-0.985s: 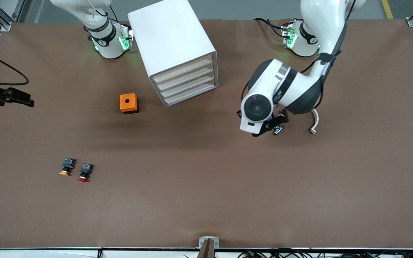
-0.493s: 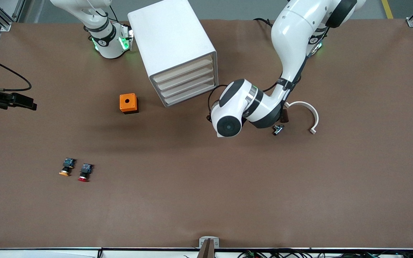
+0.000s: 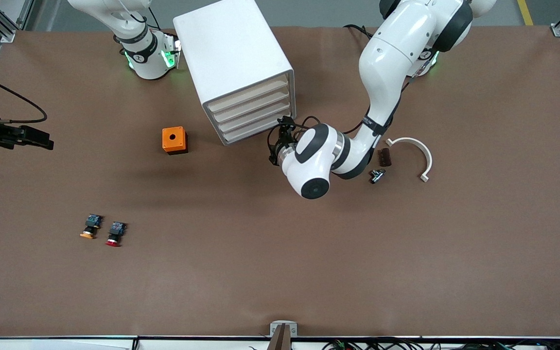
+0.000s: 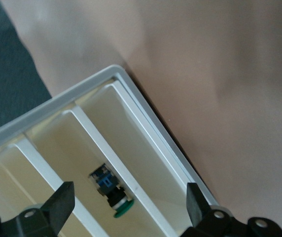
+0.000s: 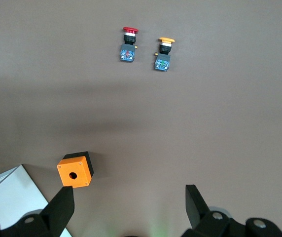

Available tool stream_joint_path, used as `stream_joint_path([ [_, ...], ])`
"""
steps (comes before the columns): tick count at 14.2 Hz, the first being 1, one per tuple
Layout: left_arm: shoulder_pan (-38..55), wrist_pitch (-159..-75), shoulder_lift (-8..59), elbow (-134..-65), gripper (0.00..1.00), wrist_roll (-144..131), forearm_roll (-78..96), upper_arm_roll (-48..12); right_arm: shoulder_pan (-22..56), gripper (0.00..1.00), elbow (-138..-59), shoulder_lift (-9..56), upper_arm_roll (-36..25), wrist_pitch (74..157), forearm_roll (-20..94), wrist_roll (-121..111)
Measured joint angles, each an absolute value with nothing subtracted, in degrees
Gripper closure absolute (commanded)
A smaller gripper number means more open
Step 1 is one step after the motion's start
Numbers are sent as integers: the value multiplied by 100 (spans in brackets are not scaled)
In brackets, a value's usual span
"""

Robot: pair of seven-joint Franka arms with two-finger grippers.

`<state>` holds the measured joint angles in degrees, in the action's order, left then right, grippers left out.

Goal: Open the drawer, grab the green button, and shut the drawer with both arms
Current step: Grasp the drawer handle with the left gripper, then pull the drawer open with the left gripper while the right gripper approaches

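Observation:
The white cabinet (image 3: 231,53) stands near the robots' bases, and its four cream drawers look shut. The lowest drawer (image 3: 258,129) lies next to the tabletop and also shows in the left wrist view (image 4: 141,148). My left gripper (image 3: 282,129) is open and empty right in front of the lower drawers' corner (image 4: 129,186). The green-capped button (image 4: 110,193) lies inside the cabinet, one white bar in from the lowest front; I cannot tell which drawer holds it. My right gripper (image 3: 37,139) is open and empty, waiting high at the right arm's end (image 5: 129,191).
An orange box (image 3: 174,140) with a hole sits beside the cabinet. An orange-capped button (image 3: 90,227) and a red-capped button (image 3: 115,234) lie nearer the front camera. A white curved piece (image 3: 413,148), a dark brown block (image 3: 383,157) and a small metal part (image 3: 376,176) lie beside the left arm.
My left arm has swung from over the small metal part to the cabinet's lower drawer fronts. The right gripper has drifted slightly.

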<state>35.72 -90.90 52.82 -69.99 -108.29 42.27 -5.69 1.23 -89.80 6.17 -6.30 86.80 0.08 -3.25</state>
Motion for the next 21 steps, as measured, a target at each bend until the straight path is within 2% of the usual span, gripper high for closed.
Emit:
stream_joint_path([
  [6, 3548, -8634, 5785, -7035, 1, -11548, 4989, -546, 605, 0, -8980, 619, -606, 8600, 17, 1041],
  [12, 3565, -7918, 5951, -7295, 23, -11703, 5058, -560, 1576, 0, -8980, 619, -571, 8606, 202, 3384],
  [17, 3576, -7862, 5990, -7363, 31, -11705, 5316, -563, 1735, 0, -8980, 619, -573, 8703, 644, 4659],
  [20, 3639, -7855, 6030, -7371, 40, -11708, 5346, -582, 1966, 0, -8980, 623, -572, 8799, 665, 5206],
  [21, 3683, -7855, 6050, -7375, 47, -11708, 5347, -584, 2073, 0, -8980, 628, -572, 8842, 667, 5387],
])
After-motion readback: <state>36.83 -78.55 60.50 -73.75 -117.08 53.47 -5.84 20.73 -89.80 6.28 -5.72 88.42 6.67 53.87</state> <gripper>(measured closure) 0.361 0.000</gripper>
